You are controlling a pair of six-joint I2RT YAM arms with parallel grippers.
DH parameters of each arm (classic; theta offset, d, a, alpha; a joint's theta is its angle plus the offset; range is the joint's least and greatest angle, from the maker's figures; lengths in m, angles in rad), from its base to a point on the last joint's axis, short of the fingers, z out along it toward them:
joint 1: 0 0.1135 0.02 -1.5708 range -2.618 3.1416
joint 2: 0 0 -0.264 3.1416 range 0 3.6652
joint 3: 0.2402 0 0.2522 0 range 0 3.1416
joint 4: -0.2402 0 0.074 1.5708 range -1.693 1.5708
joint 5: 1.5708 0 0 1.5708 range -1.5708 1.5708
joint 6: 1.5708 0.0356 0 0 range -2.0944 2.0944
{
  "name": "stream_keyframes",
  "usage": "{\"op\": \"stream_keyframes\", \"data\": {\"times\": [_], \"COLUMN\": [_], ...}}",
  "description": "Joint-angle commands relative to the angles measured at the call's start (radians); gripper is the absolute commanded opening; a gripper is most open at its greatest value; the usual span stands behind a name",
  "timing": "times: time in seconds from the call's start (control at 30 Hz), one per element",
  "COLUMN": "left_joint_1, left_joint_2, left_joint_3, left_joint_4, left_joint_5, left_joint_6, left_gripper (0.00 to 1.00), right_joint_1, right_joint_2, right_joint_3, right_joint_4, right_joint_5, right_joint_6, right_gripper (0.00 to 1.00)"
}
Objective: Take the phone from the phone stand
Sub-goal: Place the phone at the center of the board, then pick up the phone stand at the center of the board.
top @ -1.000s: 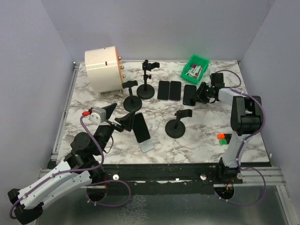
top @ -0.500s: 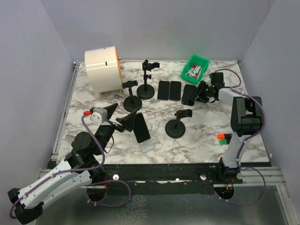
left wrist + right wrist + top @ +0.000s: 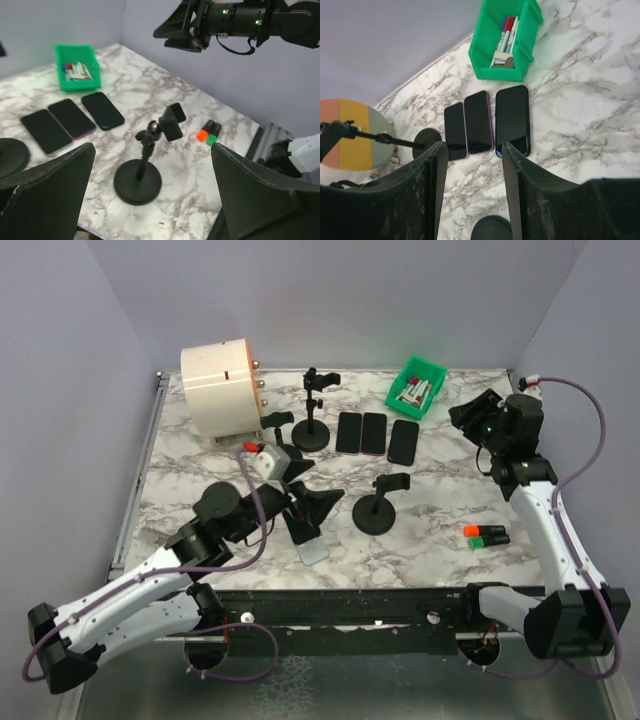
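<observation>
Left gripper (image 3: 310, 488) jaws fully spread, nothing held, just beside the phone (image 3: 300, 528) at near left. Right gripper (image 3: 473, 145) roughly half open, empty, up in the air at far right.

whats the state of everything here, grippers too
left gripper: open, empty
right gripper: open, empty
propped phone: leaning, not gripped
three phones: lying flat, screens dark
centre stand: upright, clamp empty
green bin: upright, holding markers
</observation>
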Motion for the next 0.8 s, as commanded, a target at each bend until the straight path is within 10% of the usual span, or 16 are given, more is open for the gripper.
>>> {"op": "stream_keyframes", "data": {"times": [0.0, 0.77], "left_joint_1": [0.0, -0.062], "left_joint_2": [0.174, 0.649], "left_joint_3": [0.125, 0.361], "left_joint_4": [-0.073, -0.051], "left_joint_5": [0.199, 0.086], "left_joint_6": [-0.137, -0.195], "left_gripper": [0.99, 0.98], "right_joint_1": [0.003, 0.005], "right_joint_2": [-0.163, -0.483], "right_joint_3": [-0.146, -0.205], "right_joint_4": [-0.093, -0.28], "right_joint_5": [0.032, -0.161], "right_joint_6": [0.025, 0.087], "right_gripper": [0.52, 0.52]}}
